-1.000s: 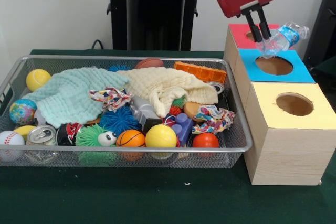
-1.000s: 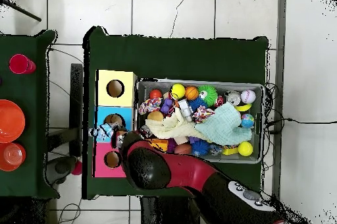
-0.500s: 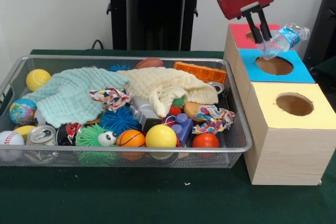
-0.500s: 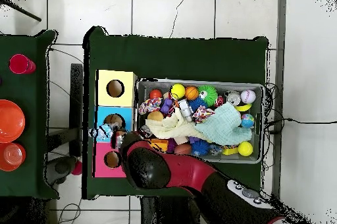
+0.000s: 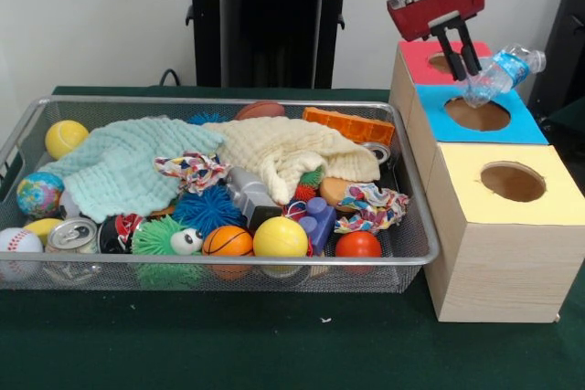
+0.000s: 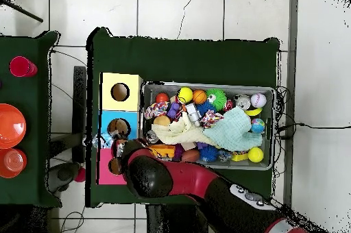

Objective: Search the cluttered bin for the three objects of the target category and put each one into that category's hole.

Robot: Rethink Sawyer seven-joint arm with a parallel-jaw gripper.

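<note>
Since the earlier frame the gripper (image 5: pixel 466 54) has drifted toward 3 o'clock, its jaws clamped on the tilted plastic bottle (image 5: pixel 503 73) above the blue box (image 5: pixel 483 118).

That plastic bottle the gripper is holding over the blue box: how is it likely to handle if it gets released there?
The plastic bottle looks clear and empty, so probably light and easily crushed. The gripper pinches one end and it hangs tilted, so it may swing or slip. Being round, it could roll off the blue box if it misses the hole.
</note>
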